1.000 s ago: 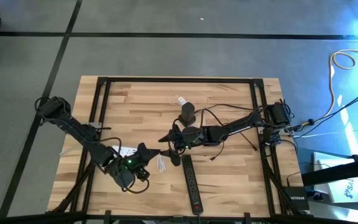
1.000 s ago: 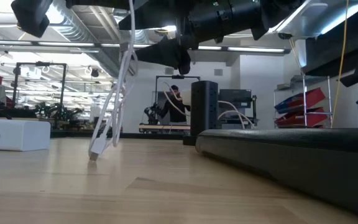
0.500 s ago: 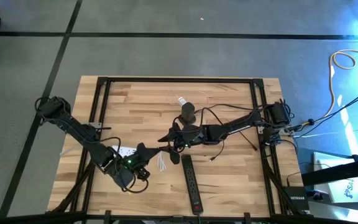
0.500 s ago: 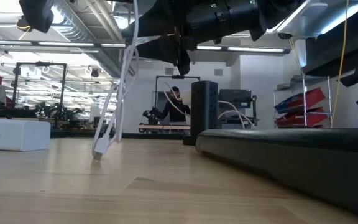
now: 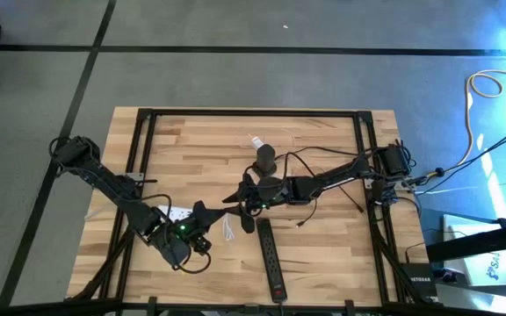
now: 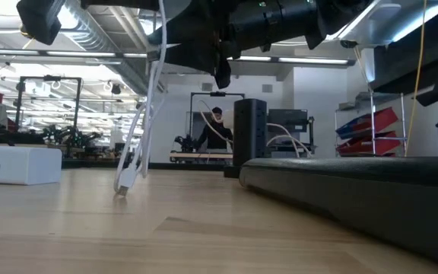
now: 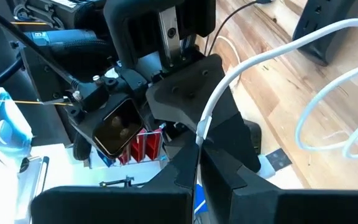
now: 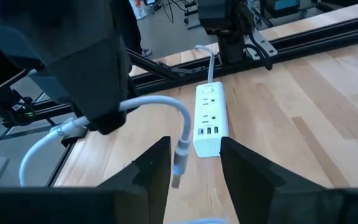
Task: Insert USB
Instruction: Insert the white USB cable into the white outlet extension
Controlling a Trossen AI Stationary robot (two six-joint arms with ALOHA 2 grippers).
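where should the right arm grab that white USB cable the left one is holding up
Grip the plug body just behind its metal tip, with the jaws closing on its flat sides. It hangs from the left gripper on a bend of white cable, between the right gripper's fingers, pointing down at the table top.
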